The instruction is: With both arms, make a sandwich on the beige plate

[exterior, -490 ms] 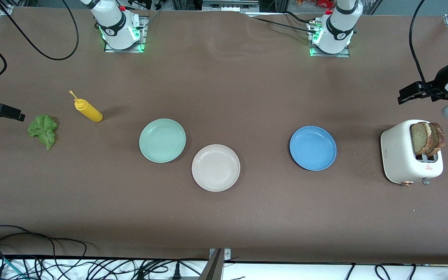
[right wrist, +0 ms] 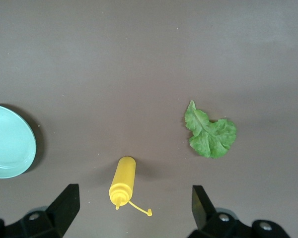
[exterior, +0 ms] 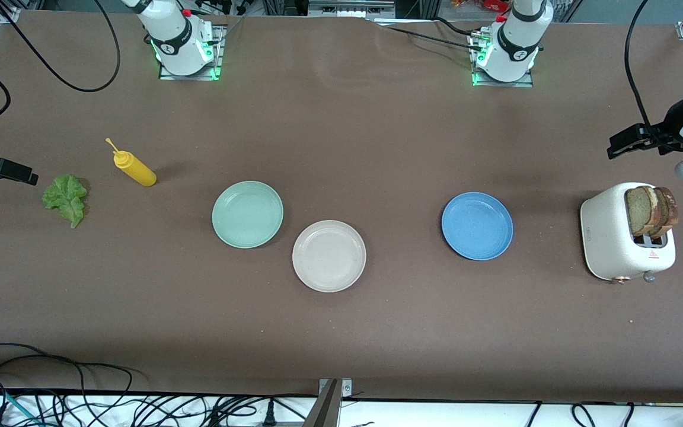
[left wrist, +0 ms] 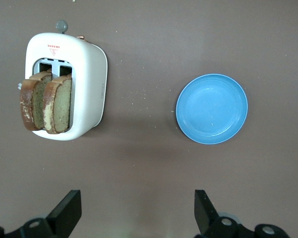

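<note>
No assembly has begun: the beige plate [exterior: 329, 255] nearest the camera lies bare, both bread slices [exterior: 651, 210] stand in the toaster [exterior: 614, 237], the lettuce leaf [exterior: 67, 198] lies untouched, and the left gripper [left wrist: 136, 213] and right gripper [right wrist: 134, 210] hover open and empty.

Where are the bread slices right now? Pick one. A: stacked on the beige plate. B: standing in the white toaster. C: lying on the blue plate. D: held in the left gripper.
B: both bread slices stand upright in the slots of the white toaster, while the beige plate and blue plate hold nothing.
</note>
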Tool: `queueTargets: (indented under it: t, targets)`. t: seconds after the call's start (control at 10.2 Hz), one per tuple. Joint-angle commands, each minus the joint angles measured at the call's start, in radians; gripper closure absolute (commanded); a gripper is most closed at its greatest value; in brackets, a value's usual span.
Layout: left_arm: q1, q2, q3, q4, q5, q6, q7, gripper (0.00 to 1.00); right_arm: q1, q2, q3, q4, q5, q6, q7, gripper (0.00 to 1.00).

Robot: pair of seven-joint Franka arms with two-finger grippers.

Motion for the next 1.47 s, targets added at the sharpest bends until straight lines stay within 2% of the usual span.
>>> queueTargets:
  t: [0.0,1.37]
  targets:
    - [-0.011,0.034,0.01,0.033,-0.021,-0.015,0.058,0.0,-0.001,-0.009,0.002,-0.002,-0.003,0.003,0.002,0.0]
    - [-0.01,0.041,0.003,0.054,-0.03,-0.02,0.065,0.0,0.0,-0.009,0.003,-0.005,-0.002,-0.004,0.008,0.0]
